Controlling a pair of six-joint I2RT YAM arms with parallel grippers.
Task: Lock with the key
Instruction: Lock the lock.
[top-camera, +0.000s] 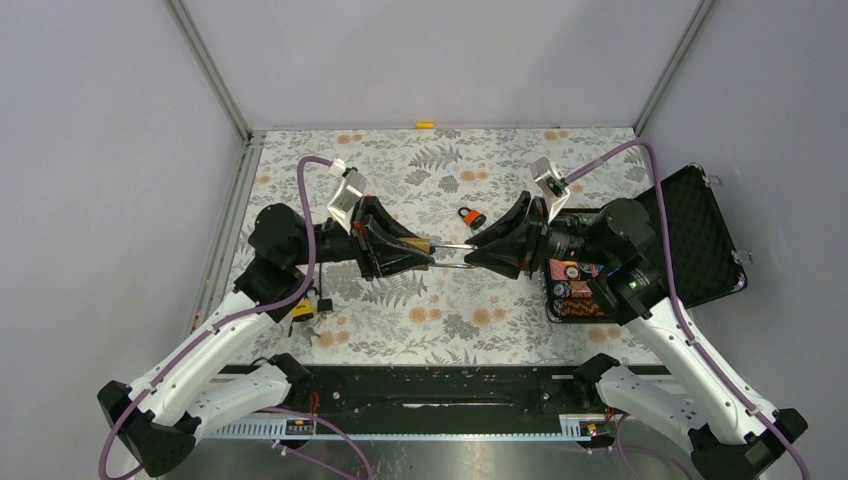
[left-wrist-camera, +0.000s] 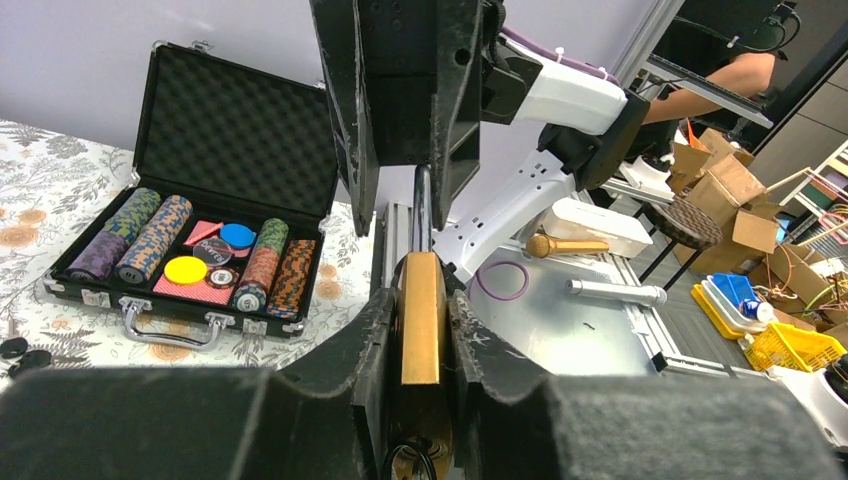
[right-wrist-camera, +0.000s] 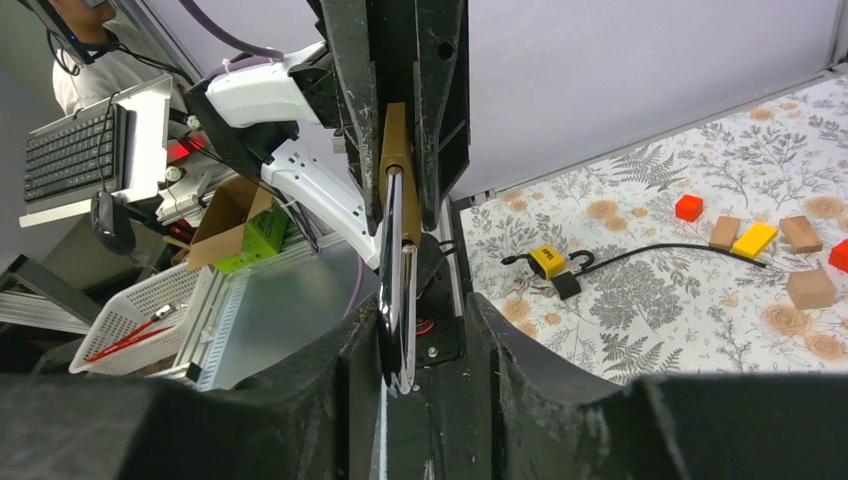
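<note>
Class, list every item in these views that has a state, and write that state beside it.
left gripper: shut on the brass padlock
right gripper: closing on its shackle
brass padlock: held off the table between both grippers
case: lid open, chips inside
orange padlock: lying on the table, free
yellow padlock: lying on the table, free

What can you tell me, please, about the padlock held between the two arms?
The padlock has a flat, brass-looking body and a shiny steel shackle. It is held level above the table: the left tool clamps the body, and the right tool is closing on the shackle. Whether the shackle is latched cannot be told.
</note>
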